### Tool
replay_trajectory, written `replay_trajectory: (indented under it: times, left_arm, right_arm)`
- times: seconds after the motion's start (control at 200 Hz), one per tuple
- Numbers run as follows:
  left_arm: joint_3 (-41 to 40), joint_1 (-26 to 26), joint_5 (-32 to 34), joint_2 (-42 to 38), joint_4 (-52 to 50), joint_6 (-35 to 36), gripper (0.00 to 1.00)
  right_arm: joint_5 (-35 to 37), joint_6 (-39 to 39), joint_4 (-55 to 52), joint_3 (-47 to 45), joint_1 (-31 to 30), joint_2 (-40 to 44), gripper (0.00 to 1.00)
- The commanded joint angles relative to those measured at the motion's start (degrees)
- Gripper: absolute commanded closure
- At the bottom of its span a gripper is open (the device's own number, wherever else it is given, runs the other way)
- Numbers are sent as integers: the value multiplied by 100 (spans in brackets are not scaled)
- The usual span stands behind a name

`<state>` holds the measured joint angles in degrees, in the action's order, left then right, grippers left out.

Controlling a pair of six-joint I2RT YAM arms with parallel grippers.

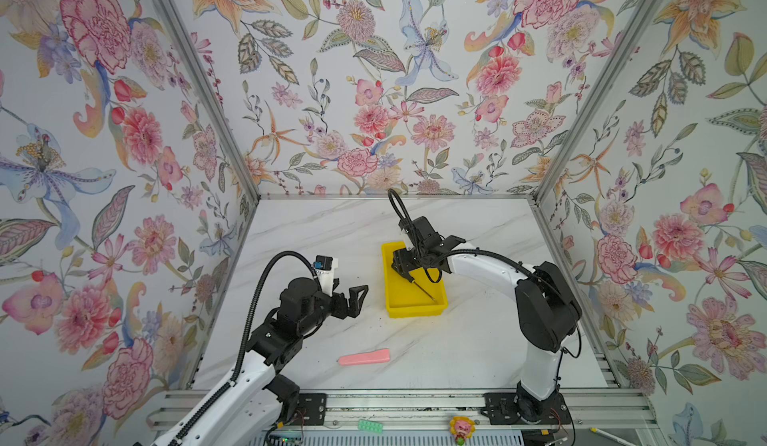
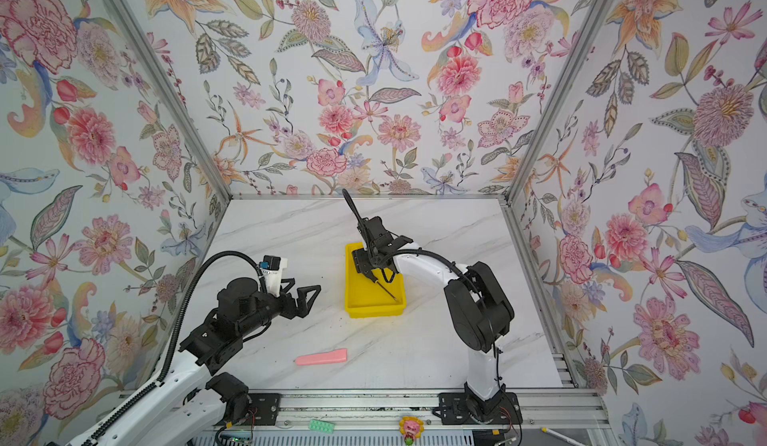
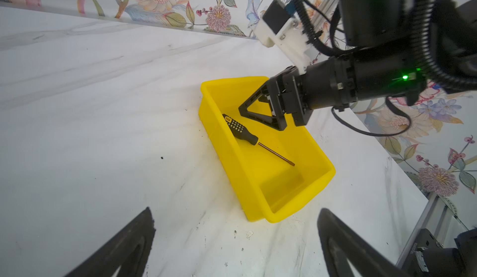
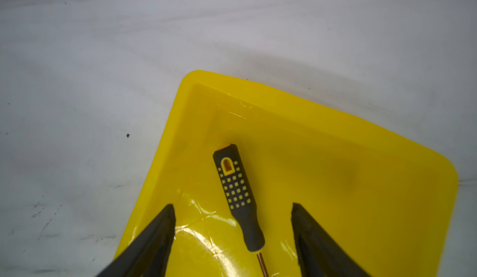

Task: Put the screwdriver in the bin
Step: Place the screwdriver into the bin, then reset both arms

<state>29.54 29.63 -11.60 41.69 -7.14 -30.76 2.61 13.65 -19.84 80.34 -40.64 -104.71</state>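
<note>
Marble tabletop (image 1: 332,236), floral walls (image 1: 373,91), screwdriver (image 4: 238,198) in bin (image 4: 335,123), left fingers (image 3: 139,229), right fingers (image 4: 154,237) spread, empty

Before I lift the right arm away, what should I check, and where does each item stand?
1. Screwdriver inside the bin: ok, handle and tip both lie within the rim.
2. Right gripper let go: ok, jaws open, fingers on either side of the handle and not touching it.
3. Screwdriver lying flat on the bin floor: cannot tell, the handle end sits close to a side wall.
4. Left gripper clear of the bin: ok, open, beside the bin and apart from it.
5. Pink bar out of the way: ok, on the table nearer the front, apart from both arms.
</note>
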Motion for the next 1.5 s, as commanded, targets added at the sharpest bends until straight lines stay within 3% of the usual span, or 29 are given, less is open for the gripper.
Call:
replay_trajectory:
  times: [0.0, 0.015, 0.23, 0.33, 0.45, 0.57, 0.666, 0.721, 0.771, 0.911, 1.011, 1.091, 1.206, 1.366, 1.491]
  left_arm:
    - [359, 43, 998, 6, -399, 279, 1]
    - [375, 43, 1150, 6, -447, 300, 1]
    - [624, -18, 3119, 71, -653, 581, 1]
    - [618, -172, 3835, 261, -354, 859, 1]
    - [121, -449, 4515, 288, 1003, 1628, 1]
    - [-1178, -843, 4618, 268, 3821, 3118, 1]
    - [-1344, -1644, 4378, 844, 4278, 2919, 1]
    - [-1484, -1775, 4734, 1192, 4744, 2964, 1]
    - [-1575, -1891, 4715, 1478, 5079, 2975, 1]
    - [-1654, -2020, 4606, 2291, 5784, 2882, 1]
    - [-1619, -2040, 4568, 2775, 6204, 2796, 1]
    - [-1561, -2065, 4300, 3166, 6562, 2791, 1]
    - [-1420, -2119, 3995, 3807, 7100, 2874, 1]
    - [-1306, -2216, 3495, 4404, 7520, 2975, 1]
    - [-1458, -2421, 3188, 4382, 7712, 2786, 1]
  right_arm:
    - [421, -145, -20, -241, -40, 992, 7]
    - [467, -158, -20, -303, -31, 1111, 0]
    - [1195, -513, 50, -1289, 315, 2753, 1]
    - [1173, -375, 364, -2014, 1070, 3490, 1]
    - [1163, 78, 903, -3135, 2170, 4210, 1]
    - [1448, 426, 1757, -4346, 3139, 4784, 1]
    - [1494, 170, 3503, -5578, 3431, 5090, 1]
    - [1284, -226, 4838, -6252, 3485, 5007, 1]
    - [1288, -491, 5354, -6447, 3476, 4727, 1]
    - [1150, -1134, 5585, -6062, 3523, 3467, 1]
    - [851, -1157, 6430, -6025, 3673, 2797, 1]
    - [905, -1241, 6301, -5687, 3669, 2279, 1]
    - [602, -1463, 5885, -5336, 3625, 2059, 1]
    - [81, -1594, 7065, -5778, 3864, 1879, 1]
    - [10, -1576, 7428, -5995, 3888, 1822, 1]
